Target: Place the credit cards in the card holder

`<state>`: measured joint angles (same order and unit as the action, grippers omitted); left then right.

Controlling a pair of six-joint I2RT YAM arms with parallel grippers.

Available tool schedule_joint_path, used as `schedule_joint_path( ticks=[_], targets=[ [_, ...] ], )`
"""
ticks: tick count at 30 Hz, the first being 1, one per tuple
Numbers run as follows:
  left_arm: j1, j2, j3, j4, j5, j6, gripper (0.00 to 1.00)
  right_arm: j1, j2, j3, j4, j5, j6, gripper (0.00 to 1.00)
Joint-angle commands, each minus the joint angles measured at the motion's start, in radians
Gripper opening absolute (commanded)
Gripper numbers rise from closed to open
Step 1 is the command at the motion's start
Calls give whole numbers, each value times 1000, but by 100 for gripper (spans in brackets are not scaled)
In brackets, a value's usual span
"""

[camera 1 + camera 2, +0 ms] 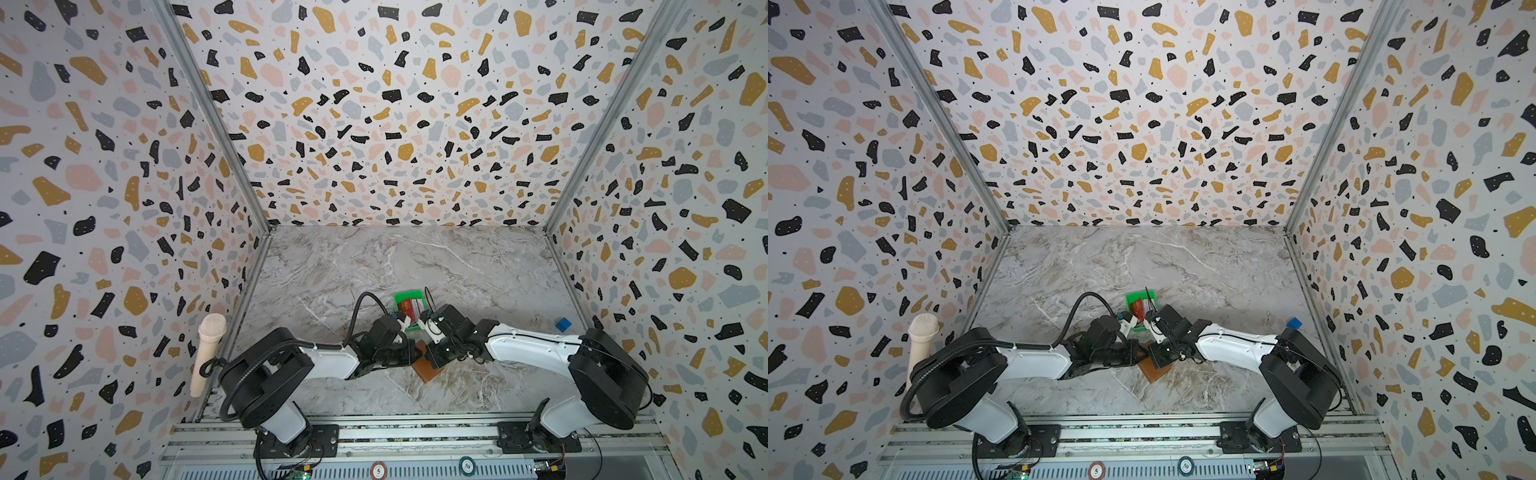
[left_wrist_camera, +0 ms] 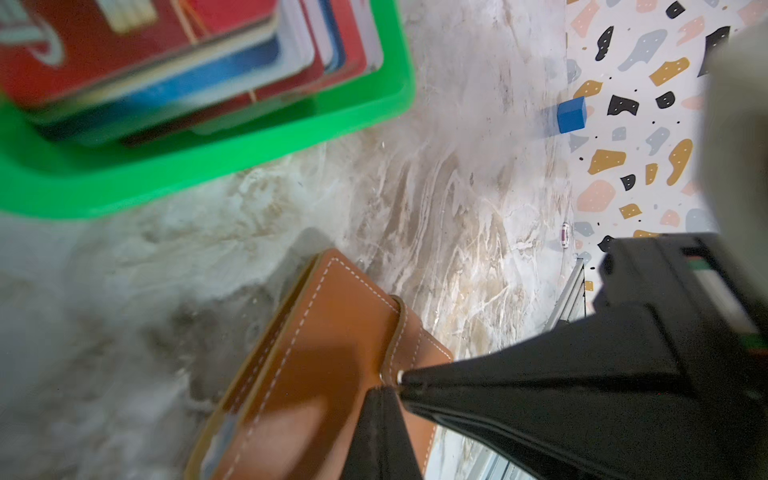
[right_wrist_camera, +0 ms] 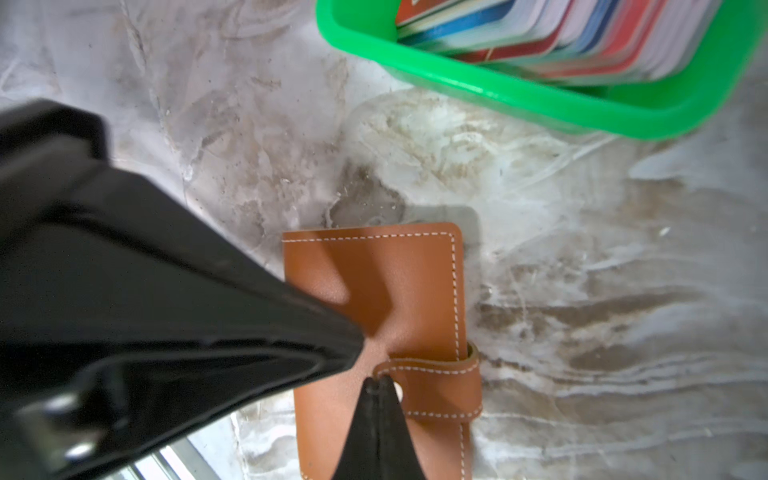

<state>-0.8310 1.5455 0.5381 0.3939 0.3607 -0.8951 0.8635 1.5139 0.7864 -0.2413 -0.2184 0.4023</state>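
Behind the front rail (image 1: 415,434), both arms fold inward and meet low over the holder (image 1: 428,372). It lies flat and closed on the marble surface (image 1: 415,257) near the front middle, one corner pointing at the rail. A bare strip of surface separates that corner from the rail.

The left gripper (image 2: 384,399) and the right gripper (image 3: 379,388) converge tip to tip at the end of the strap (image 3: 440,386), which wraps round the holder's free edge. Both sets of jaws are clenched. In the right wrist view the right tips sit at the strap's end beside its pale snap, and the left gripper's tip meets the cover just beside them. Whether either pair pinches the strap itself cannot be told. The holder's far stitched edge lies uncovered, and the forearms flank it left and right.

Just beyond sits the green tray (image 1: 400,297), apart from the holder with bare marble between them. The cards (image 1: 409,308) lean in a fanned stack inside it, a red one facing out. In both top views the arms' wrists overlap the tray's near rim.

Past the tray the surface runs open to the back wall (image 1: 395,124). A blue cube (image 1: 563,324) sits well apart at the right edge, close to the side wall. A microphone (image 1: 210,353) hangs at the left wall, outside the surface's edge.
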Motion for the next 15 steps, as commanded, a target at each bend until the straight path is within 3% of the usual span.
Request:
schedule_joint_path(
  ticks=[1,15],
  targets=[
    [10,-42,-8,-82,-27,49,0,5,13,-16,-6,25,13,0],
    [9,60,-32,-53,-11,60,0,-9,-25,29,-43,63,13,0]
  ],
)
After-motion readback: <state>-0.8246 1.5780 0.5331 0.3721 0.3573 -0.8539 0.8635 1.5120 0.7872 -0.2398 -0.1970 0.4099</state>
